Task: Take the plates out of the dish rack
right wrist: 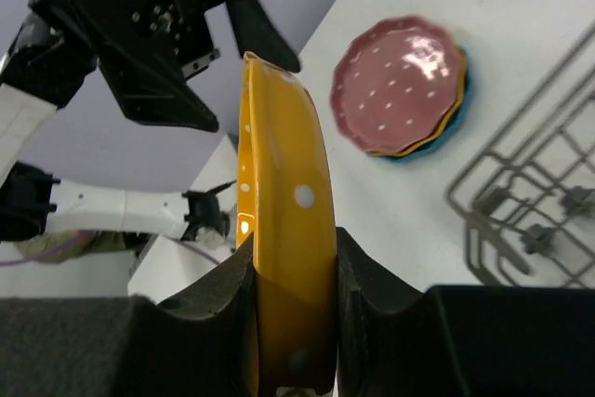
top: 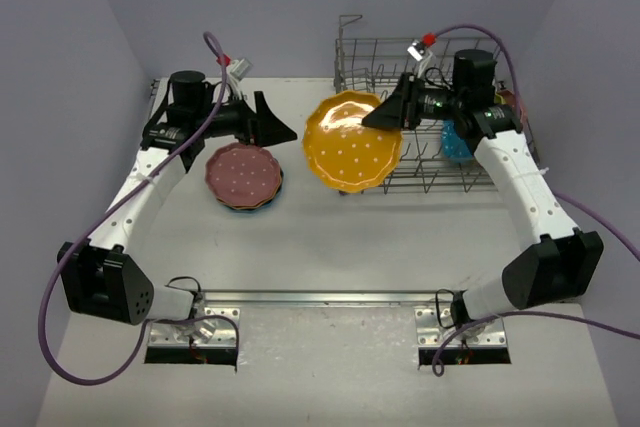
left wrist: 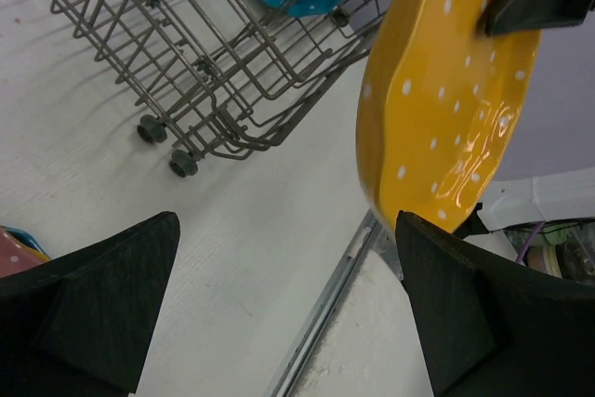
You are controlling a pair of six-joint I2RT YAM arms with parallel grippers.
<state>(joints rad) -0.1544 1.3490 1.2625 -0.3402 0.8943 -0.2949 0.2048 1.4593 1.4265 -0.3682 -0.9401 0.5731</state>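
Note:
My right gripper (top: 384, 113) is shut on the rim of an orange-yellow dotted plate (top: 352, 140), holding it tilted, face up, above the table just left of the dish rack (top: 380, 47). In the right wrist view the plate (right wrist: 284, 183) stands edge-on between both pads of that gripper (right wrist: 293, 295). My left gripper (top: 275, 117) is open and empty, left of the plate and above a stack of plates with a pink one (top: 243, 174) on top. A teal-blue plate (top: 458, 142) still stands in the rack.
The wire rack (left wrist: 186, 53) rests on small round feet at the table's back right. A metal rail (top: 320, 297) runs along the table's near edge between the arm bases. Purple-grey walls close in the back and sides.

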